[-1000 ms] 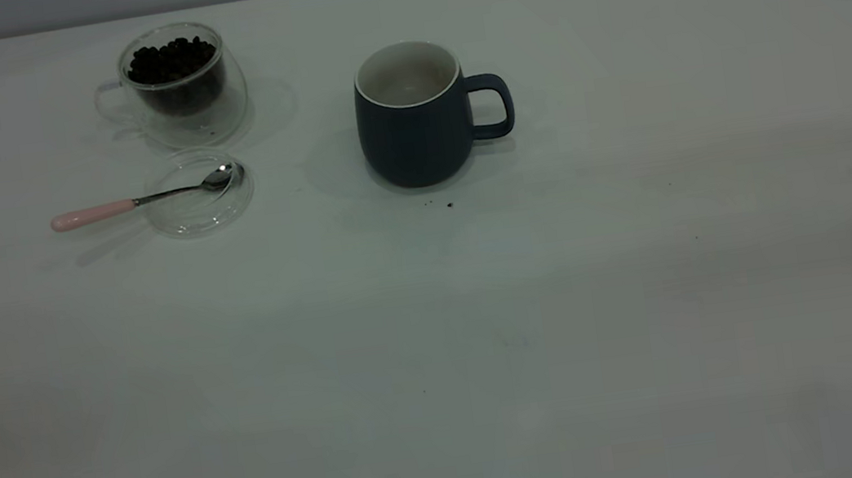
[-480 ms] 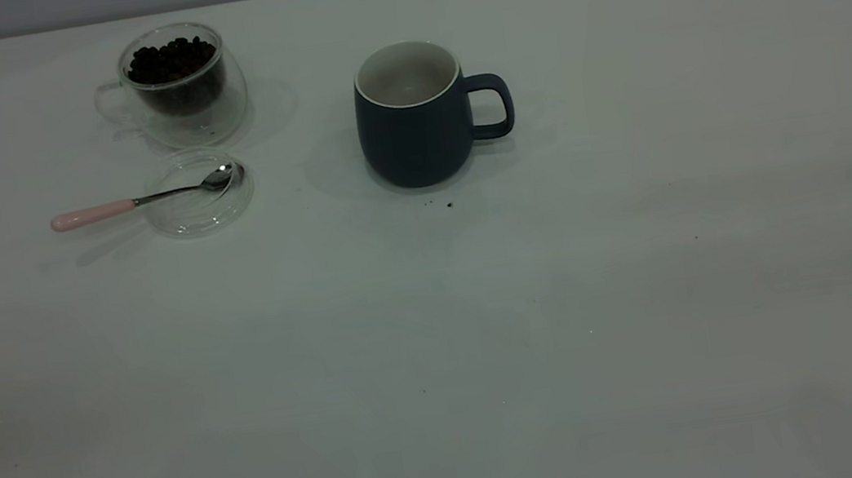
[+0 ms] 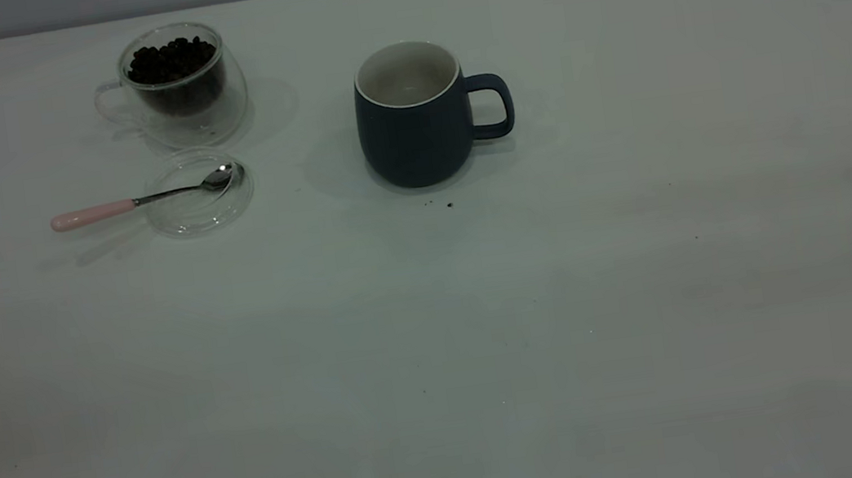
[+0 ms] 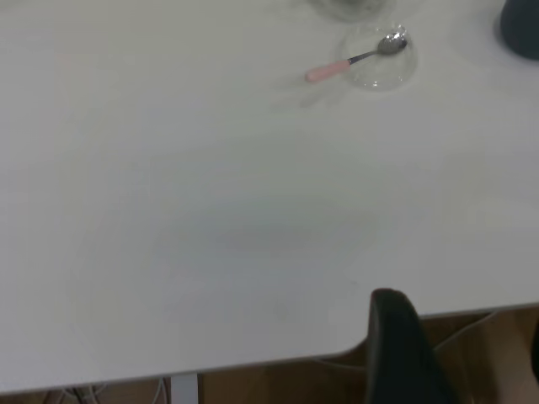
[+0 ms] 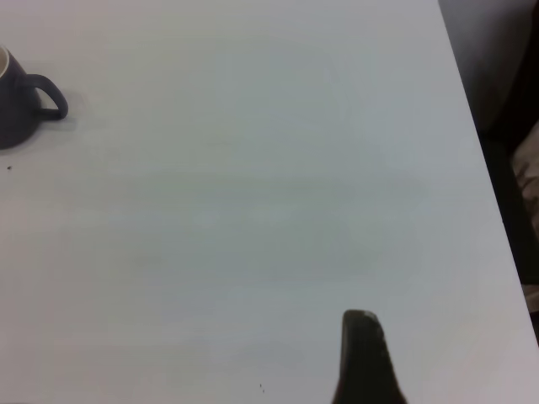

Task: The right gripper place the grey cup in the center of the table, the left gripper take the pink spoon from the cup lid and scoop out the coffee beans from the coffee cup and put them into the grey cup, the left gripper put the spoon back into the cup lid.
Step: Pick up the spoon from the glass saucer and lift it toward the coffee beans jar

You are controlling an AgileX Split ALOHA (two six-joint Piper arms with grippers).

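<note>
The grey cup (image 3: 414,115) is sitting upright on the white tabletop (image 3: 646,284), a bit toward the far side and roughly in the middle left-to-right, handle pointing to the right in the exterior view. Its white inside looks empty from here, and there are a couple of tiny dark specks (image 3: 449,205) on the tabletop just in front of it.

Off to the left, near the far edge, is the coffee cup (image 3: 179,86), clear glass with a heap of coffee beans (image 3: 170,61) inside. Just in front of it, pretty much touching, is the cup lid (image 3: 198,192), lying flat. The pink spoon (image 3: 141,200) has its shiny bowl resting in the lid and its pink handle sticking out over the rim to the left, past the lid's edge.

Neither arm shows up in the exterior view. The left pincer (image 4: 459,358) only appears in its own wrist view, hanging back near the tabletop's edge, well apart from the spoon and lid. One dark finger (image 4: 402,349) is clear, with a sliver of another at the frame edge, so it looks spread open and holds nothing. The right pincer (image 5: 364,358) shows just one dark finger over bare tabletop, far from the grey cup, and it is open.
</note>
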